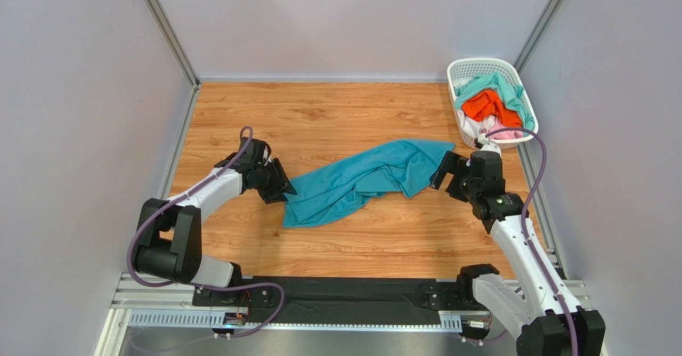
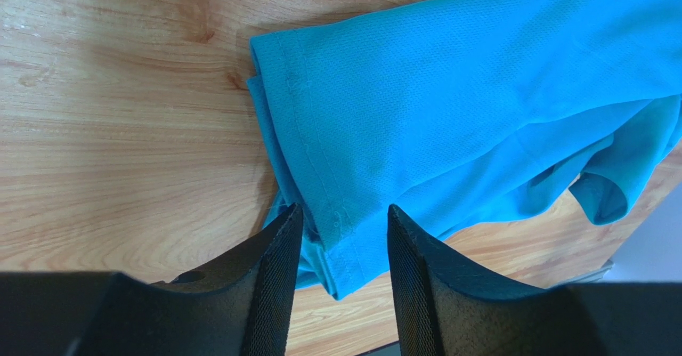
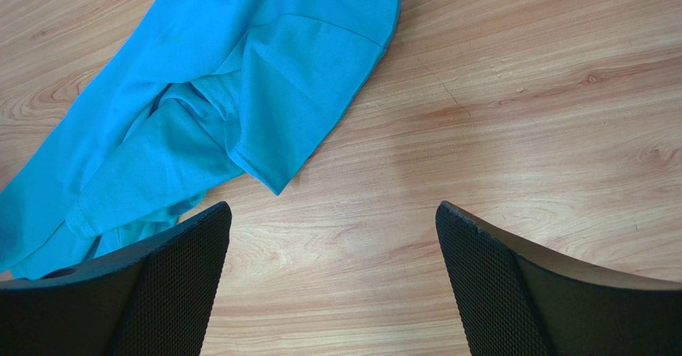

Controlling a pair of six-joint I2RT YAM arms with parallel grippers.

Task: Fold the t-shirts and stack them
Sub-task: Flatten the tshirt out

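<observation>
Teal-blue fabric t-shirt [image 1: 364,182] lies crumpled in a slanting band across the middle of the wood-grain desk [image 1: 320,116], seen from the top camera. The left gripper [image 1: 282,184] is at its lower left end and the right gripper [image 1: 442,172] is just beside its upper right end. At the far right corner stands a white plastic lattice basket [image 1: 480,62] holding a bunched orange t-shirt [image 1: 483,104], a mint-green t-shirt [image 1: 504,84] and a pale pink t-shirt [image 1: 506,122].

From the left wrist, the left gripper [image 2: 344,216] has its black fingers [image 2: 276,252] a narrow gap apart, one on each side of the stitched hem of the teal-blue t-shirt [image 2: 448,108]. The cloth between them lies flat and unsqueezed.

From the right wrist, the right gripper [image 3: 332,212] is spread wide above bare desk [image 3: 520,116]. A pointed corner of the teal-blue t-shirt [image 3: 240,84] lies near its left finger, and nothing sits between the fingers.
</observation>
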